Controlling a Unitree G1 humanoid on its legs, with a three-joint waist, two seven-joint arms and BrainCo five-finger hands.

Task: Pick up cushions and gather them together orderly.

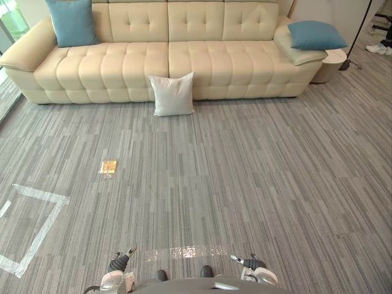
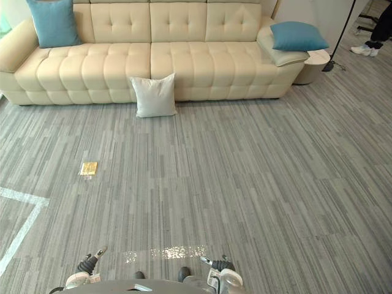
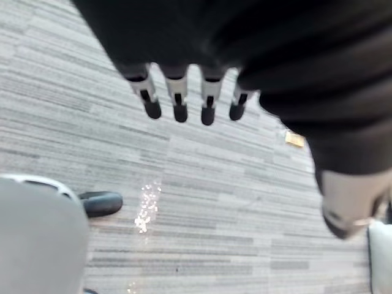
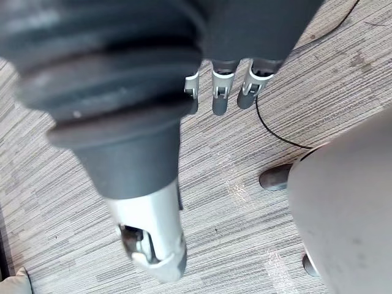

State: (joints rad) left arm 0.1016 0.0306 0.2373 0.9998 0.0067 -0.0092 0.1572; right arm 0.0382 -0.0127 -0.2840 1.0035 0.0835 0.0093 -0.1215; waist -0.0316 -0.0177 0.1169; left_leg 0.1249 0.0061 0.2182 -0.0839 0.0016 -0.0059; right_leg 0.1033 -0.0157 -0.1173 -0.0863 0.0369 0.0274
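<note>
Left eye view, carpet floor: grey striped pile, wide bare stretch between the robot and the seating.
Sofa: cream, tufted, spans the far side; armrests at both ends.
Left blue cushion: upright against the backrest at the sofa's left end.
Right blue cushion: lying flat on the right armrest.
White cushion: on the floor, upright, leaning on the sofa's front near the middle.
Round side table: just beside the right armrest; a dark stand pole and a person's shoes lie beyond it.
Left robot hand: low at the robot's side, fingers straight, holding nothing.
Right robot hand: the same, fingers hanging loose, empty.
Tape outline: white, on the carpet to the left.
Yellow tag: flat on the carpet, well short of the white cushion.
Step in hand (judgement): approach; all cushions are well out of reach.
Method: walk straight at the white cushion, stop short of the sofa front, take it by both side edges.
Room: centre lane open; keep clear of the stand and side table on the right.
</note>
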